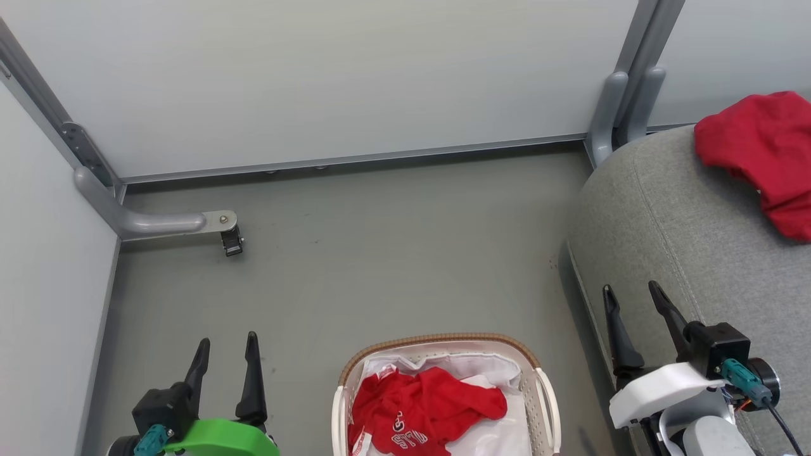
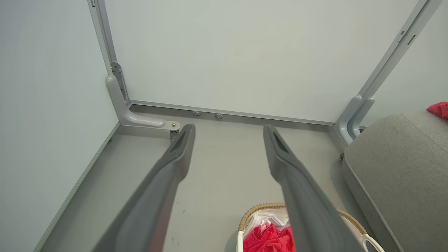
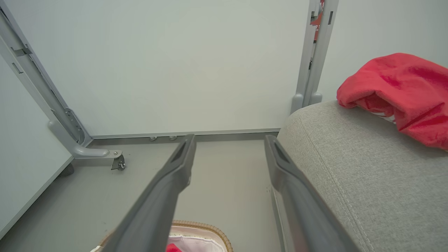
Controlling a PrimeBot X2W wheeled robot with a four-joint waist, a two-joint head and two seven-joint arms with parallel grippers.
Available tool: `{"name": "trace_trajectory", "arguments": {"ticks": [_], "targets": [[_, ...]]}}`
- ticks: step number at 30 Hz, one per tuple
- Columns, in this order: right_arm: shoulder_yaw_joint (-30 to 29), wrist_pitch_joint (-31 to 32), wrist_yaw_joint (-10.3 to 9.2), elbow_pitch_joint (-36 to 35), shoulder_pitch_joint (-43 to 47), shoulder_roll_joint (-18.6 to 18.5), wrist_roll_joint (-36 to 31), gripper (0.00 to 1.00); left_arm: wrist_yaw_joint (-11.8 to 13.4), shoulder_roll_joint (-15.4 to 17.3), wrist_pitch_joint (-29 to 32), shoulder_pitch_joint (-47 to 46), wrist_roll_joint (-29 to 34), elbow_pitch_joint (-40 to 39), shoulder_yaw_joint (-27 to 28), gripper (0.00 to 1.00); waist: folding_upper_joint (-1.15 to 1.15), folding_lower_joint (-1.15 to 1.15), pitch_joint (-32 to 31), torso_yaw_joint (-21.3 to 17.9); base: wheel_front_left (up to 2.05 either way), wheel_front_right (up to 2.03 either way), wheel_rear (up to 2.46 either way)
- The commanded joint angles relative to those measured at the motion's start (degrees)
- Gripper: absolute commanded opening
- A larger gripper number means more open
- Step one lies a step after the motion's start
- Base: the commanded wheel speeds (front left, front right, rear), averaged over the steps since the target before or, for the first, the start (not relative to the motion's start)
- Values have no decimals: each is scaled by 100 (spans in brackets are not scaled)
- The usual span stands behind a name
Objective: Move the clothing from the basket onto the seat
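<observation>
The oval white perforated plastic basket [image 1: 443,338] with a brown woven rim stands on the smooth grey floor [image 1: 380,253]. Inside it, on a crumpled white liner sheet [image 1: 485,367], lies a soft red garment with white lettering [image 1: 424,408]. To the robot's right rises the large grey fabric sofa [image 1: 671,240], coarse in weave, with rounded edges and a stitched seam; its rounded side is near the basket, with a strip of floor between them. A plain red garment [image 1: 763,145] lies bunched on top of the sofa. Ahead of the basket the floor is open up to the pale smooth wall panels [image 1: 317,82], where a grey metal foot with a small castor [image 1: 232,242] stands near the left corner. The left gripper [image 1: 228,339] hangs over the floor left of the basket, its two dark fingers spread apart and holding nothing. The right gripper [image 1: 631,288] hangs at the sofa's edge, right of the basket, also spread and empty; the lettered garment lies between the two grippers and touches neither
</observation>
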Motion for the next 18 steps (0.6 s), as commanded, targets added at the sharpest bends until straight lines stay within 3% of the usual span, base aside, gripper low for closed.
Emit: {"name": "trace_trajectory", "arguments": {"ticks": [1,18], "targets": [[34,-15,-8,2,89,-18,80,100,-45,-8,1,109,11,42,3,100,0,1,-31,-21,0,0,0],[21,-15,-8,159,-9,-18,5,100,-129,-27,1,48,90,130,88,100,0,1,-98,-45,0,0,0]]}}
